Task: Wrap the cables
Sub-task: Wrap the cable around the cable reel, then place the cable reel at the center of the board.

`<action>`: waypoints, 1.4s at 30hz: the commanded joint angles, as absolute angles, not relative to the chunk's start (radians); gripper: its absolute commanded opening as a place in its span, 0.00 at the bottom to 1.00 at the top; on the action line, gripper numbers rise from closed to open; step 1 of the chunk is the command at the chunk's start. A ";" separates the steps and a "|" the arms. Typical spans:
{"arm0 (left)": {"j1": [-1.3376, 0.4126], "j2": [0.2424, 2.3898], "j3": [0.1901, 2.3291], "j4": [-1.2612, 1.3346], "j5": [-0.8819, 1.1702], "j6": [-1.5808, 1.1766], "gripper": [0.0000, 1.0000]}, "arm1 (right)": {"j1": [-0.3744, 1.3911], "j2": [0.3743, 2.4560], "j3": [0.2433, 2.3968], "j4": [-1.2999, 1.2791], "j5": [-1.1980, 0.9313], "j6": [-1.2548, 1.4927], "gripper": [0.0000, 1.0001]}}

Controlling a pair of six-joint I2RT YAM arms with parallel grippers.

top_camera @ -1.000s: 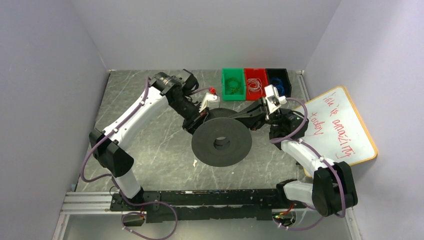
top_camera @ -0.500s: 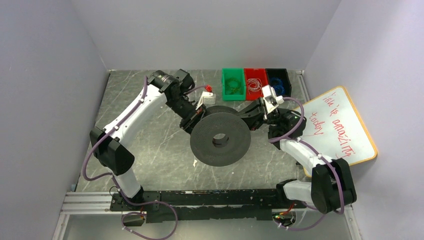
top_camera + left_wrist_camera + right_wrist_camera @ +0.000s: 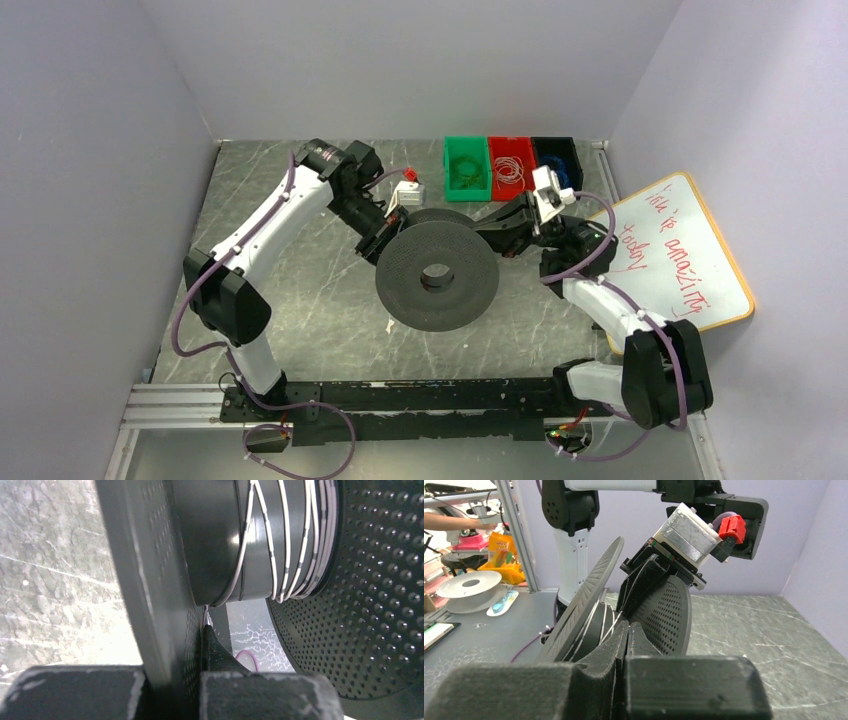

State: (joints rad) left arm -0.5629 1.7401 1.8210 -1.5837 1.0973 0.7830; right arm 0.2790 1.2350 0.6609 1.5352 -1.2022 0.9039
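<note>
marbled table [image 3: 300, 290], spool [image 3: 470, 292], cables [image 3: 324, 530] in wrist views

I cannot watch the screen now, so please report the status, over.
Left fingers shut on spool flange. Right fingers shut, tips between the flanges. Cable wound several turns on core. No obstruction seen.

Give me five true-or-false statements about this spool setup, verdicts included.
1. The left gripper is clamped on a flange of the black spool. True.
2. Whitish wire is wound around the spool's hub. True.
3. The spool lies flat on the table. False: it is tilted up between the two arms.
4. The right gripper is wide open. False: it is shut.
5. The green bin sits by the arm bases. False: it stands at the far edge, beside the red bin.
</note>
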 commanded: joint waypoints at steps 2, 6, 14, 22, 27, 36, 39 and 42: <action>-0.582 1.674 1.836 -1.683 1.371 0.931 0.02 | 0.257 1.228 0.667 1.713 -1.200 0.937 0.02; -0.583 1.680 1.836 -1.683 1.376 0.931 0.02 | 0.256 1.242 0.675 1.713 -1.206 0.945 0.07; -0.507 1.675 1.822 -1.511 1.369 0.742 0.02 | 0.244 1.228 0.713 1.712 -1.251 0.979 0.66; -0.441 1.601 1.695 -1.290 1.290 0.540 0.02 | 0.130 1.222 0.760 1.635 -1.243 0.999 0.99; -0.394 1.534 1.545 -1.032 1.055 0.323 0.02 | 0.065 1.149 0.779 1.248 -1.189 0.730 0.99; -0.250 1.548 1.323 -0.757 1.040 0.101 0.02 | 0.057 1.070 0.887 0.482 -0.972 0.178 0.99; -0.197 1.630 1.327 -0.760 1.102 0.073 0.02 | 0.057 1.084 0.886 0.488 -0.977 0.198 0.99; -0.150 1.713 1.326 -0.726 1.138 0.022 0.02 | 0.057 1.089 0.883 0.490 -0.978 0.198 0.99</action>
